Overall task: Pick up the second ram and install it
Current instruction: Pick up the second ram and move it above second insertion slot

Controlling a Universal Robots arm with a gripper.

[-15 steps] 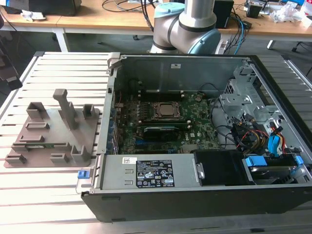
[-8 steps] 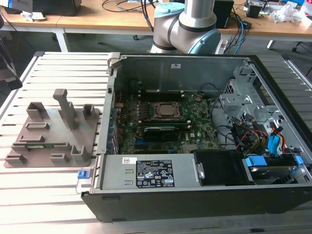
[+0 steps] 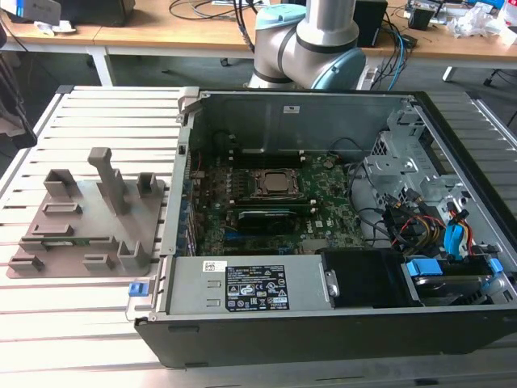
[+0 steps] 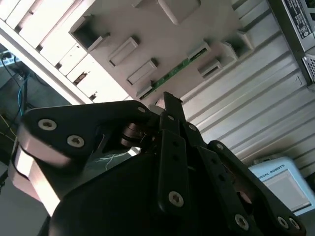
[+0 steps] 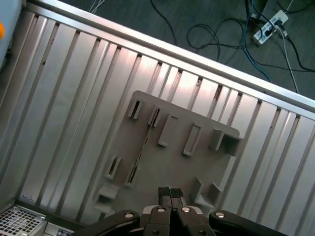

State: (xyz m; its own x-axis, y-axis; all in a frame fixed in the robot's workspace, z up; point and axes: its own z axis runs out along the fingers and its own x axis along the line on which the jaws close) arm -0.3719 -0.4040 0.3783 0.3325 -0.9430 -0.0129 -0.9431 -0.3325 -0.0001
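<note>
Pickup stage: your gripper, clenched and empty, hovers over grey holder; second ram seated there. Grasp needs it opened, aligned along stick.

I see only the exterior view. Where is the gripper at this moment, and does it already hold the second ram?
Observer: In the first wrist view the gripper hangs over the grey holder, with its fingertips pointing down at the holder's plate.
Operator: Thank you. Is anything held between its fingers?
Observer: No. In the second wrist view the second ram sits in a slot of the holder, beyond the fingertips, and the shut gripper does not touch it.
</note>
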